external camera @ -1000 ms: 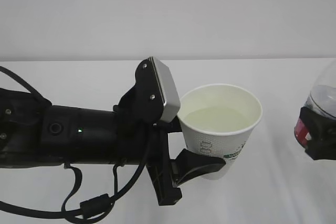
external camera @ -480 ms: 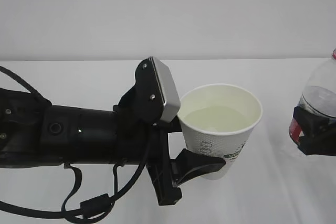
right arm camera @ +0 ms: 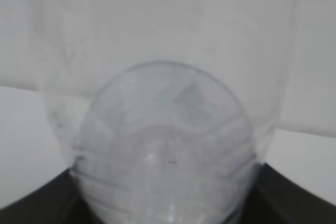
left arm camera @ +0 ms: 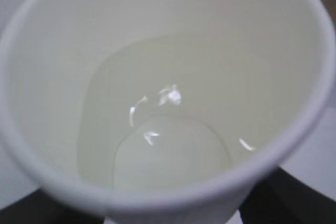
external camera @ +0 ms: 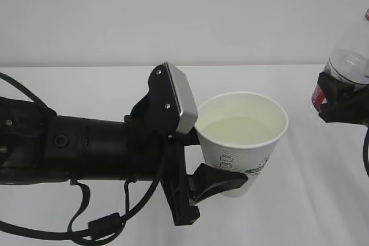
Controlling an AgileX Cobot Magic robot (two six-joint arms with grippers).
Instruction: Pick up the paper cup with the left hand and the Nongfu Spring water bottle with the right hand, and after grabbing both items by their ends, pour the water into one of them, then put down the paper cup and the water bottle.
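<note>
Two arms reach in over the white table (external camera: 300, 211); nearest, at the left and centre, the left hand (external camera: 199, 156) pinches the paper cup (external camera: 242, 142) low on its side, jaws closed on its wall, the cup upright and raised above the table's middle; water (left arm camera: 163, 145) lies pooled in its cream bottom; farther off, at the right edge, the right hand (external camera: 340, 103) clamps the Nongfu Spring water bottle (external camera: 349, 64), held well apart from the cup, its red label just showing beside the black gripper.
</note>
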